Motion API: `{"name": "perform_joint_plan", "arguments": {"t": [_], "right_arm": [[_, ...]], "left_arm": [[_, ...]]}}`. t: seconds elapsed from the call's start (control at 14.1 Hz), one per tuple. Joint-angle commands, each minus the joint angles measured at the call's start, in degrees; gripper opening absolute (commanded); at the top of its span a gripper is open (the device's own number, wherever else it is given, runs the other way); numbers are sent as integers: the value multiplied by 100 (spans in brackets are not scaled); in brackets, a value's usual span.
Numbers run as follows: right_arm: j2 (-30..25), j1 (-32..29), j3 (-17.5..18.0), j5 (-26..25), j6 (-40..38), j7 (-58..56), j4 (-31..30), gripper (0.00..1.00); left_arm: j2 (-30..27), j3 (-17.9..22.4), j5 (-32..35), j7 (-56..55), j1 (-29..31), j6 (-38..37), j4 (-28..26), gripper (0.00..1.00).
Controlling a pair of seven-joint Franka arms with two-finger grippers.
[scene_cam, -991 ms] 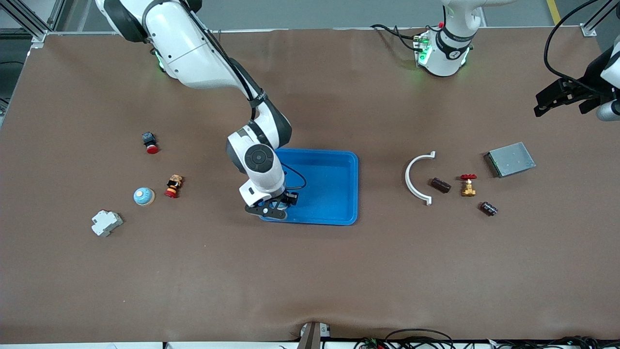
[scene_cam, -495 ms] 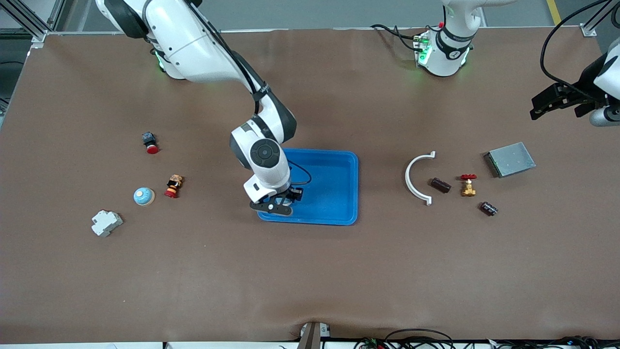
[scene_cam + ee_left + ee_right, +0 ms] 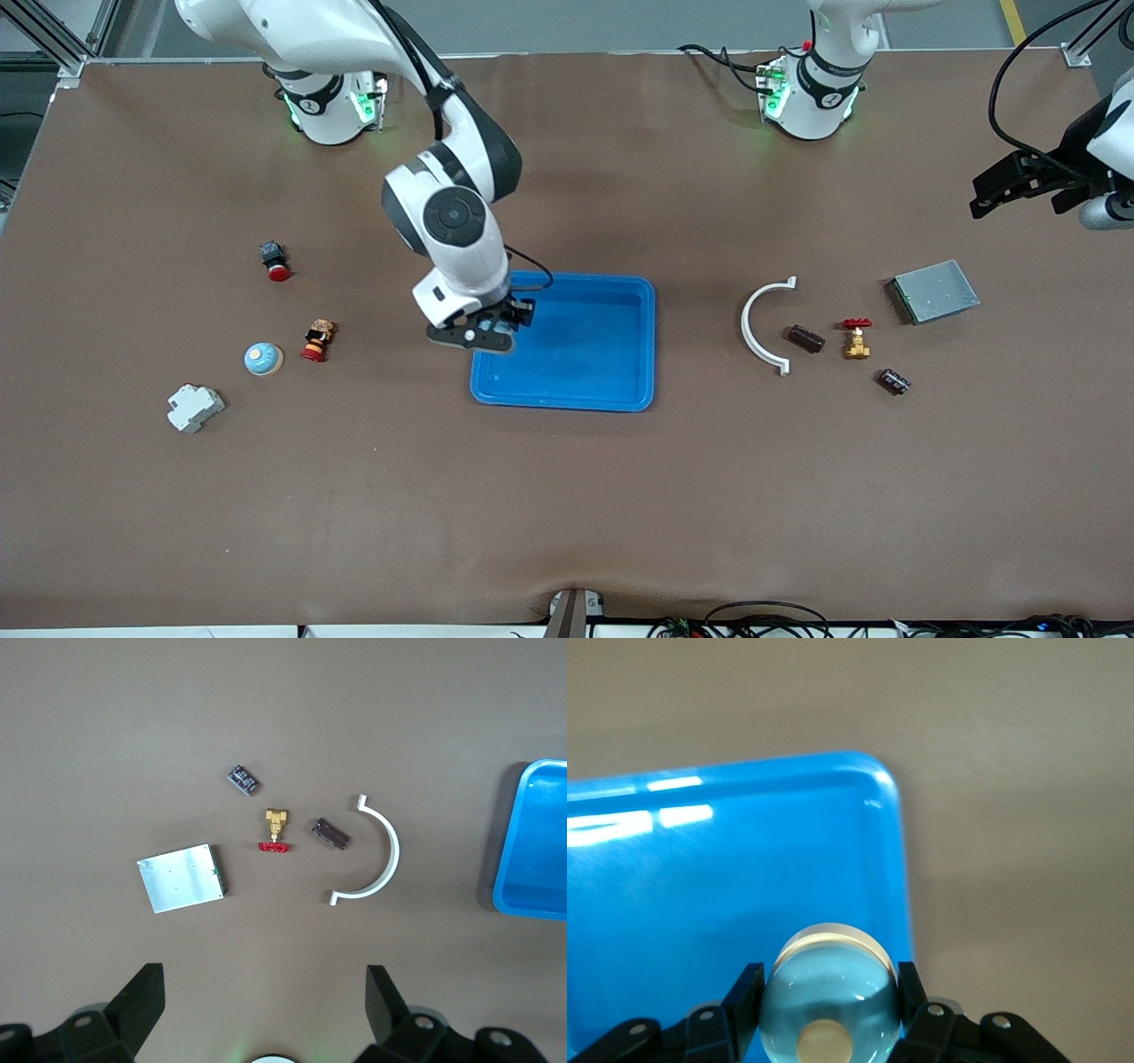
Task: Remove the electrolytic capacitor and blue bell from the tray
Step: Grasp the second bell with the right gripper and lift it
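Pale blue bell (image 3: 830, 997) sits clamped in the right gripper (image 3: 490, 330) fingers over the blue tray (image 3: 611, 390); left gripper (image 3: 266, 1001) waits, fingers spread wide, above the capacitor (image 3: 330, 834) on the bench.

White arms, black joints; black tools; green base lights; black cables

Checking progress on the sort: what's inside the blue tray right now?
The blue tray floor that shows is bare. The right gripper, jaws shut on a pale blue bell, is over its edge and hides that corner. The left gripper waits, jaws open.
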Motion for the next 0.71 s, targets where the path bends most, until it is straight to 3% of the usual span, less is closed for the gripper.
{"name": "perform_joint_plan", "arguments": {"t": [0.0,0.28,0.64], "right_arm": [[-871,-354,11,36,138,-655,-1162,11],[-1232,-864,11,36,453,-1551,-1804,11],[-1180,-1619,2,27,1219,-2861,-2263,11]], "left_arm": [[-65,-18,-51,81,1,-29,42,100],[-3,-9,-69,64,-7,-11,42,100],[-38,-9,-69,73,10,-55,42,100]]}}
